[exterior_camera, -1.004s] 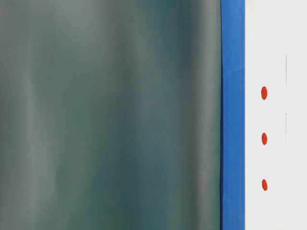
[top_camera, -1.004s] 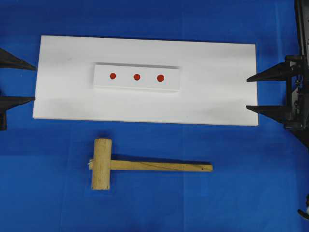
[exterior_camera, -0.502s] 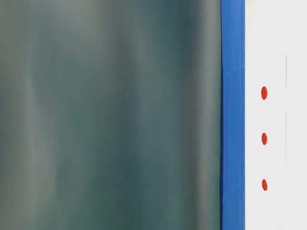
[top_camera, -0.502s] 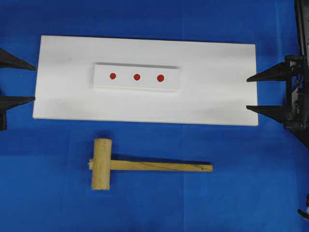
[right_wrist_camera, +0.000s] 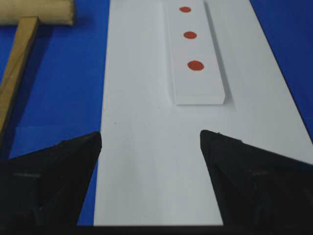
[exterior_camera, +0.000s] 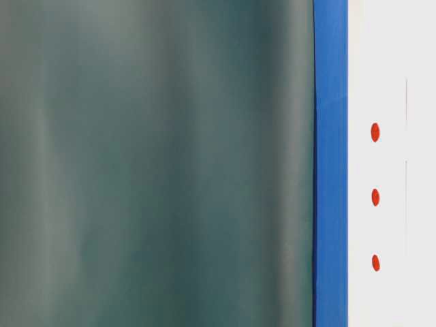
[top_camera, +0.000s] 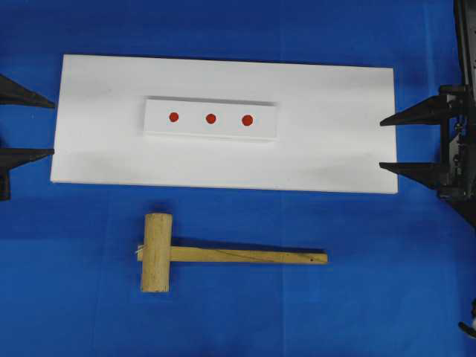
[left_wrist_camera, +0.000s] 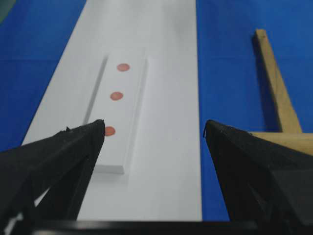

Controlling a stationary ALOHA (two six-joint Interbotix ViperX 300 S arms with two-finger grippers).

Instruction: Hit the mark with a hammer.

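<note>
Blue counter (top_camera: 372, 297) lies bare around the hammer (top_camera: 216, 255); only the low white board (top_camera: 335, 149) lies between the two facing grippers.

Blue cloth tabletop (top_camera: 372, 282), blurred grey-green backdrop (exterior_camera: 157, 163), even light

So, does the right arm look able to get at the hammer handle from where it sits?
Probably yes. The right gripper is open and empty, the hammer lies alone on the blue cloth, and nothing lies between them.
</note>
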